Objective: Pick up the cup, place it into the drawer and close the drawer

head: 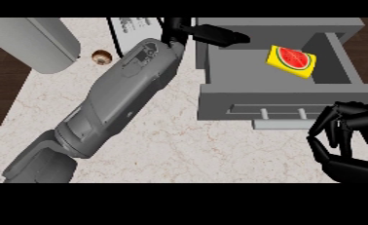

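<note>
A small brown cup [102, 56] stands on the counter at the upper left, with no hand touching it. My left forearm crosses the counter diagonally, passing just right of the cup. My left hand [212, 33] reaches over the back left corner of the open grey drawer [237, 68]; its fingers are stretched out and hold nothing. A yellow block with a watermelon picture [292, 61] lies inside the drawer. My right hand [339, 139] rests at the lower right, just below the drawer's front and handle [284, 113], fingers relaxed and empty.
A large rounded grey object [39, 44] lies at the upper left beside the cup. A white panel with dark markings [131, 30] stands at the back, partly hidden by my left arm. The marbled counter [179, 146] ends in a dark edge at the far left.
</note>
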